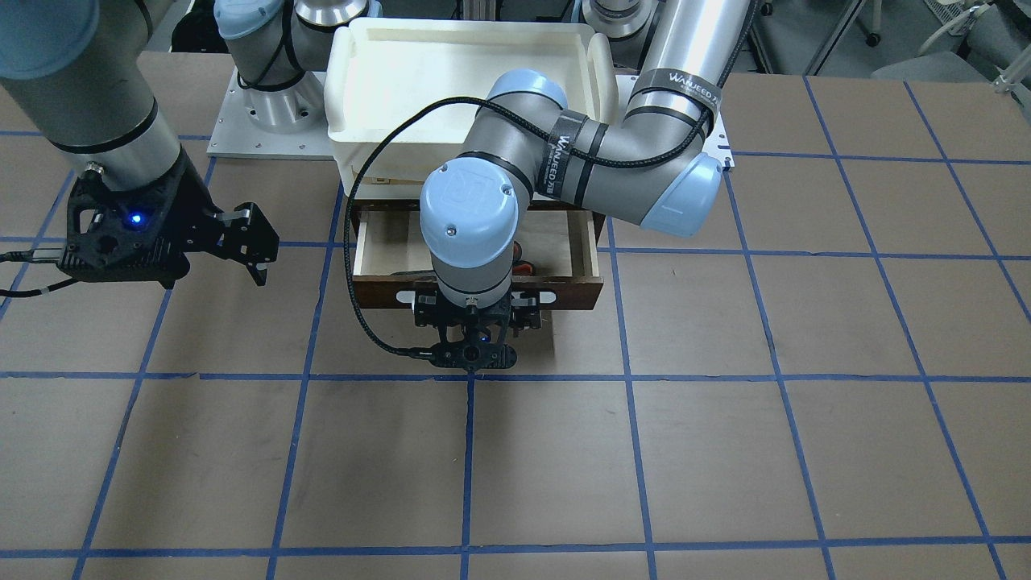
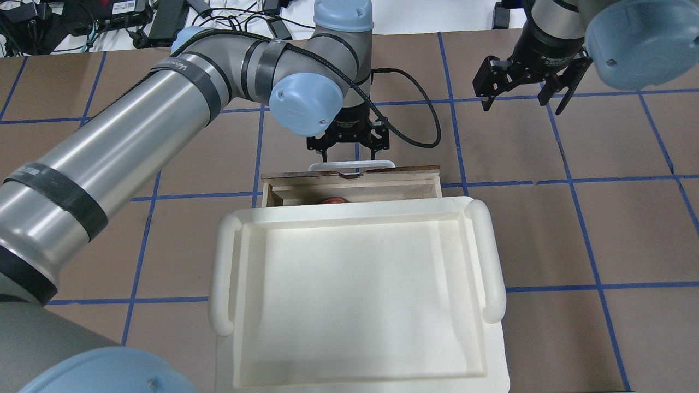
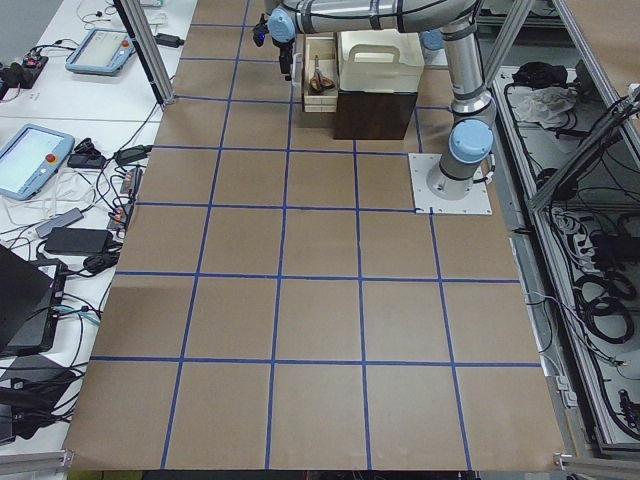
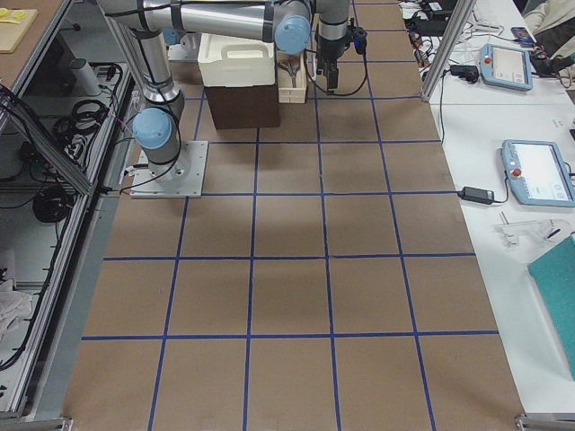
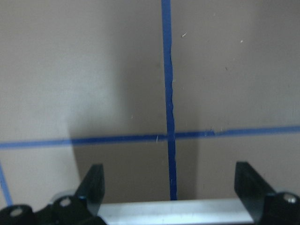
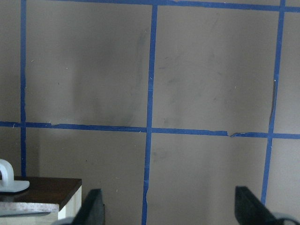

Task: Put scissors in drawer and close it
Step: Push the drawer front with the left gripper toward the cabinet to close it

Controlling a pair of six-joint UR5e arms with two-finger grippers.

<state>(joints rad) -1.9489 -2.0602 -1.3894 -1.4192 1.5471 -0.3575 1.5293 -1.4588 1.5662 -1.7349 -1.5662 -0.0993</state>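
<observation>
I see the scissors (image 1: pixel 523 264) lying inside the drawer (image 1: pixel 564 292). The drawer sticks out partway under the white tray (image 2: pixel 221 273). My left gripper (image 2: pixel 349 154) is wide open, right at the drawer's white handle (image 2: pixel 352 164). My right gripper (image 2: pixel 521 103) is open too, well off to the side.

A black strap (image 1: pixel 675 87) around the left arm (image 1: pixel 693 40) bears white lettering reading "WANJEED", followed by characters too small to make out. A second black strap (image 1: pixel 561 149), nearer the wrist, carries what looks like the same word. Nothing else is legible.
</observation>
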